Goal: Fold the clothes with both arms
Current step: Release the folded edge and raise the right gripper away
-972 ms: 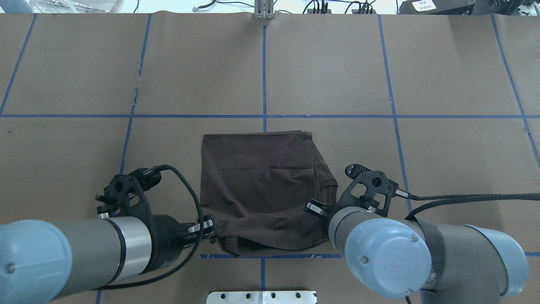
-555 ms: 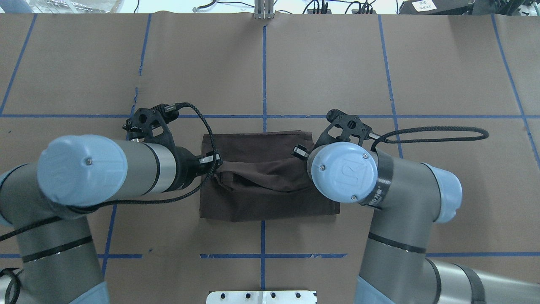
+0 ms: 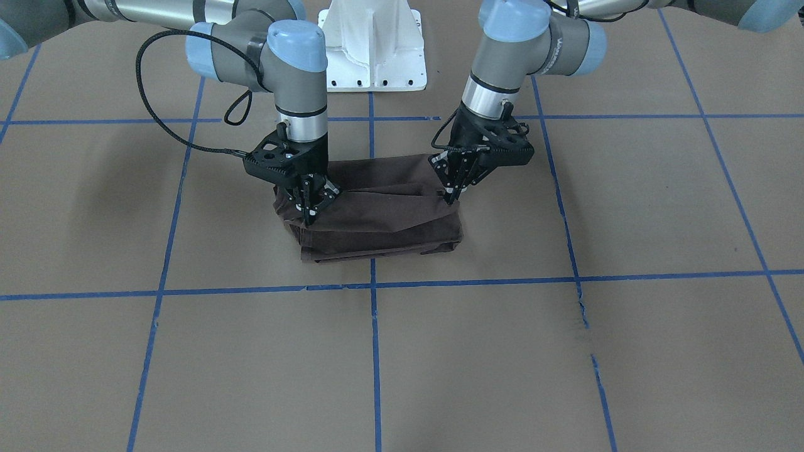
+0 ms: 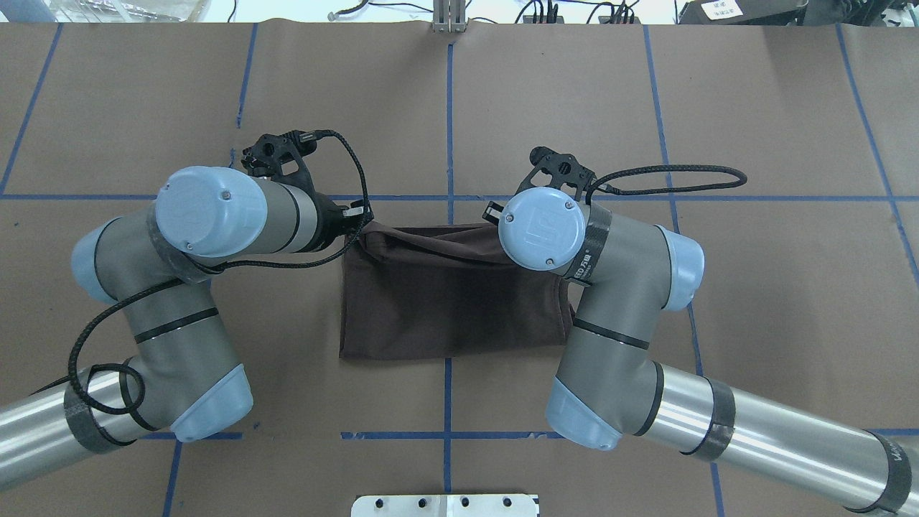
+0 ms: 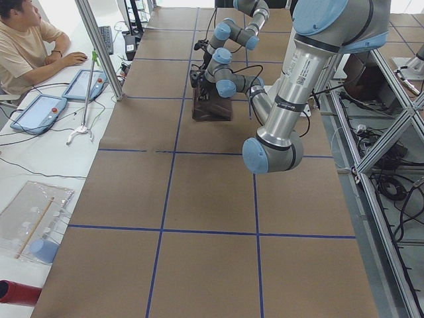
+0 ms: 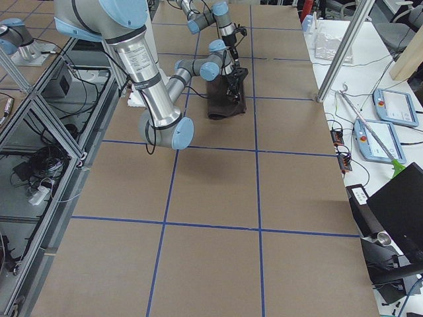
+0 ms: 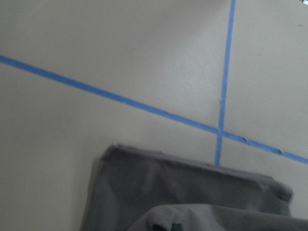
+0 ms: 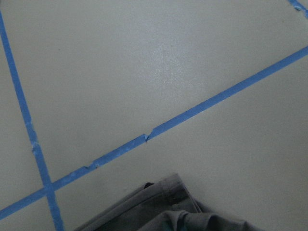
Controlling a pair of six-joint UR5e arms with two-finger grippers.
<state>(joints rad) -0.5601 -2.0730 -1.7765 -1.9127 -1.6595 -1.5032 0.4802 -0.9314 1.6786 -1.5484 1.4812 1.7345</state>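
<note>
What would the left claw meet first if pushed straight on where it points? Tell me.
The left claw points steeply down, so it would likely press first into the lower layers of the dark brown folded T-shirt it grips.

Bright, even indoor light falls from above on the brown table [image 4: 754, 108]. In the overhead view the strip beyond the table's far edge is blown out to white. A pale streak of glare runs along the silver tube of the right arm [image 4: 775, 434]. In the front-facing view soft, faint shadows spread on the table to either side of the dark shirt [image 3: 383, 220], which shows little fold detail. Both wrist views are washed out and blurred. There the table looks pale cream, the blue tape lines [image 7: 144, 107] have soft edges, and the cloth at the bottom edge is out of focus.
</note>
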